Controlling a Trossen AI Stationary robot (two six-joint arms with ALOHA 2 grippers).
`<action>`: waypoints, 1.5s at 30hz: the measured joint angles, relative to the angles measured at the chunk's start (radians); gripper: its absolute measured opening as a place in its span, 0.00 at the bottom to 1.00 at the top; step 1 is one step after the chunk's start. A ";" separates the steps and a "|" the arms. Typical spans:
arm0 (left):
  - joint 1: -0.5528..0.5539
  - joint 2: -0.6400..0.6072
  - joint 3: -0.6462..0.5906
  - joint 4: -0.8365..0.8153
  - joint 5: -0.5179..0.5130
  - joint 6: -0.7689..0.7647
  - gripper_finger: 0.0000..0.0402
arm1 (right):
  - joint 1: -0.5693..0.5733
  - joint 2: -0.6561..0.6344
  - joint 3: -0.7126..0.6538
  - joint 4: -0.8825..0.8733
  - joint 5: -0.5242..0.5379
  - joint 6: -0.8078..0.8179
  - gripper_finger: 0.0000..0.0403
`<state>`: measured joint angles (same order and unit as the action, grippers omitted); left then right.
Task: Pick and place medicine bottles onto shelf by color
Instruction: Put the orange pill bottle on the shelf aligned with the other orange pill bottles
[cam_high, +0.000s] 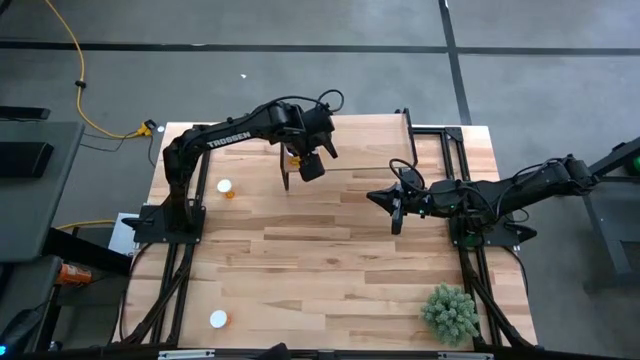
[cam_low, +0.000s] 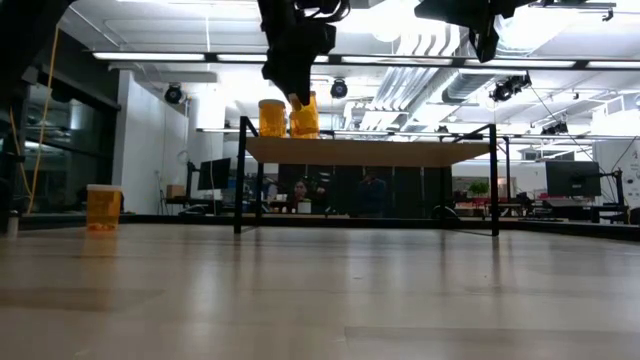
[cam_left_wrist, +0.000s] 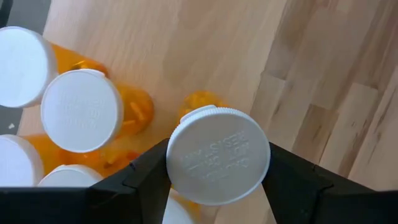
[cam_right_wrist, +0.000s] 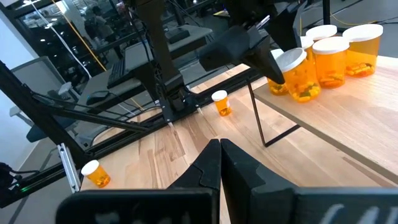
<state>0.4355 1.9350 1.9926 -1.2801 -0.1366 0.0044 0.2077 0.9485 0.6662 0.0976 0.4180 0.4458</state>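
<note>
Left gripper (cam_left_wrist: 217, 171): over the near-left corner of the shelf (cam_right_wrist: 348, 118), fingers (cam_left_wrist: 146, 180) clamped on the white cap of one medicine bottle (cam_left_wrist: 217, 163).
Held bottle: orange, tilted in the right wrist view, its base at the shelf board beside the other bottles.
Cap writing: raised lettering on the held cap, too faint to read.
Shelf group: several more orange bottles with white caps (cam_right_wrist: 339, 59) stand close together on the same end of the shelf, right next to the held one.
Shelf: light-wood board on thin black legs, at the far side of the table (cam_high: 330, 270).
Loose bottles: one on the table near the left arm's base (cam_high: 226, 188); another at the near left edge (cam_high: 218, 320).
Right gripper (cam_high: 396, 212): above the table's middle right, well apart from the shelf bottles, fingers pressed together and empty.
Arm writing: "TROSSEN" in white on the left arm (cam_high: 229, 137).
Plant (cam_high: 450, 313): green and bushy, at the near right corner.
</note>
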 joint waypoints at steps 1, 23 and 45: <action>0.000 0.000 0.000 0.000 -0.002 0.000 0.53 | 0.000 0.000 0.000 0.000 0.000 0.000 0.00; 0.003 -0.001 0.000 0.006 -0.030 0.000 0.57 | 0.000 0.000 0.000 0.000 0.000 0.000 0.00; 0.003 -0.001 0.000 0.040 -0.033 0.033 0.57 | 0.000 0.000 0.000 0.000 0.000 0.004 0.00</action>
<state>0.4389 1.9339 1.9923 -1.2404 -0.1700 0.0370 0.2077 0.9485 0.6662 0.0978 0.4175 0.4495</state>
